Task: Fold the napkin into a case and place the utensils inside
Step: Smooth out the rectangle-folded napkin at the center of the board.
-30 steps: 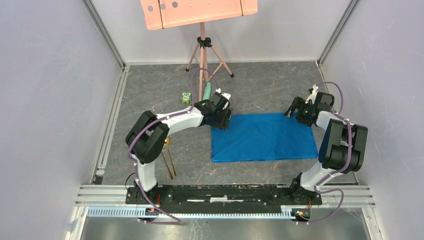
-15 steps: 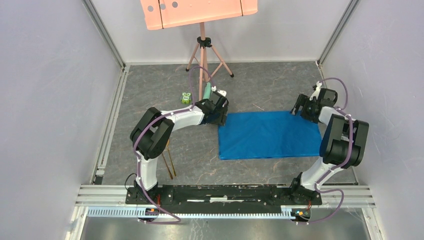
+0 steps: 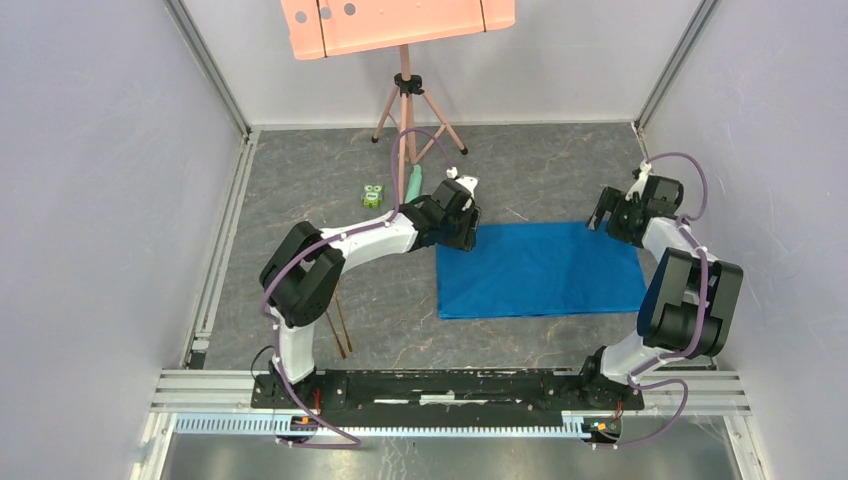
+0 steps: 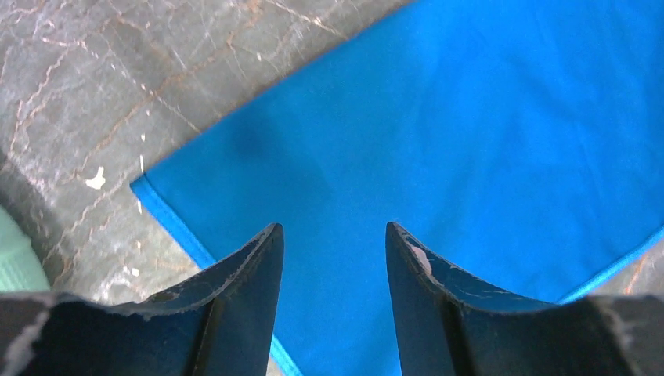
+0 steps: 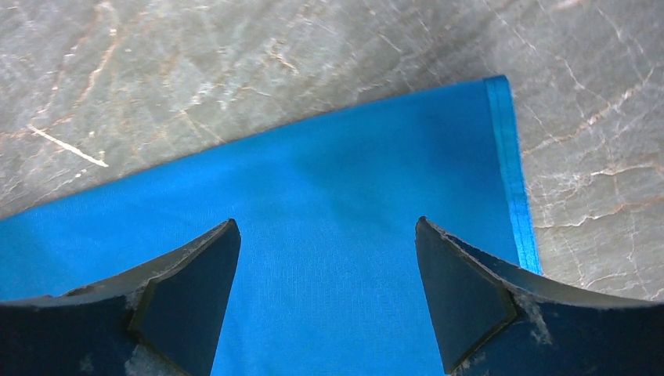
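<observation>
From where I stand, the job looks barely begun: the napkin (image 3: 540,270) lies flat on the desk (image 3: 560,170) as a wide rectangle. No narrow case is formed yet, and I can't tell whether 1 fold is already in it. The 2 utensils (image 3: 340,328) lie well off the napkin's left edge, untouched. The left jaws hang over the napkin's far left corner, moderately parted and empty. The right jaws hang over its far right corner, spread wide and also empty, with cloth beneath both rather than between them.
</observation>
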`<move>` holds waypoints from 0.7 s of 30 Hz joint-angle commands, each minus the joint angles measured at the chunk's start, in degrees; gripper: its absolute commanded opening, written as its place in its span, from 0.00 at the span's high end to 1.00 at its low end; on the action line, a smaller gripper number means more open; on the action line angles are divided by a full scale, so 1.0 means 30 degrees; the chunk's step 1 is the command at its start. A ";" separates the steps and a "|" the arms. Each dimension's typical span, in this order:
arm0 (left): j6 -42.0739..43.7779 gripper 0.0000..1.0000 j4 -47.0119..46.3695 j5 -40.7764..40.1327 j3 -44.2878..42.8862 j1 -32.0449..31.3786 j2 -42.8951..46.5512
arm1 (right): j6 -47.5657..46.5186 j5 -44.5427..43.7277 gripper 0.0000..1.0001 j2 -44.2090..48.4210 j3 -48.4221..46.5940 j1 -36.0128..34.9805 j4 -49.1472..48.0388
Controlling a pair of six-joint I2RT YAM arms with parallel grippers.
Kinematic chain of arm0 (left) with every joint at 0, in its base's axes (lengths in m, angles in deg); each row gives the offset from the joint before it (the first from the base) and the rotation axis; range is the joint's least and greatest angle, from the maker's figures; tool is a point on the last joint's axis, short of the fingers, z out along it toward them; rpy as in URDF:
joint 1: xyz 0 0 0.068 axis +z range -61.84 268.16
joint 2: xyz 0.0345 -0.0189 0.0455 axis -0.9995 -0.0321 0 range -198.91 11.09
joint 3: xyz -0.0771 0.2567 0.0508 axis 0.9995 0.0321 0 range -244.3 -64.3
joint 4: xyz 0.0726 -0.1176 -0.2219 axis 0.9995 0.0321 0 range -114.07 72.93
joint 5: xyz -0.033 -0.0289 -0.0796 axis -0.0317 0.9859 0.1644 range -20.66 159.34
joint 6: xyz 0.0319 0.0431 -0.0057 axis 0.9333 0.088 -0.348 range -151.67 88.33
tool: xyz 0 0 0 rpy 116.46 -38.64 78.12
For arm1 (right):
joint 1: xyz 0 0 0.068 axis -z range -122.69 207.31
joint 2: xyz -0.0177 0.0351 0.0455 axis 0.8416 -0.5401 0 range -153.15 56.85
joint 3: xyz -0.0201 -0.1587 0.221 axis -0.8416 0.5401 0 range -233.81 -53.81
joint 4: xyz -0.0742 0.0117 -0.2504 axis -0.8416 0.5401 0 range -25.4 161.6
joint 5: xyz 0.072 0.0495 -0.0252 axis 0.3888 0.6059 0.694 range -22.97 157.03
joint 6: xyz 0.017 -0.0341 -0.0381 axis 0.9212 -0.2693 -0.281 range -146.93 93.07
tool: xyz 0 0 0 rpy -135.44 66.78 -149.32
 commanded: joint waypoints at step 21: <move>-0.0578 0.33 0.1677 0.3413 -0.1194 0.1502 0.0236 | 0.0267 -0.1349 0.08 0.1933 0.1367 0.0073 0.0915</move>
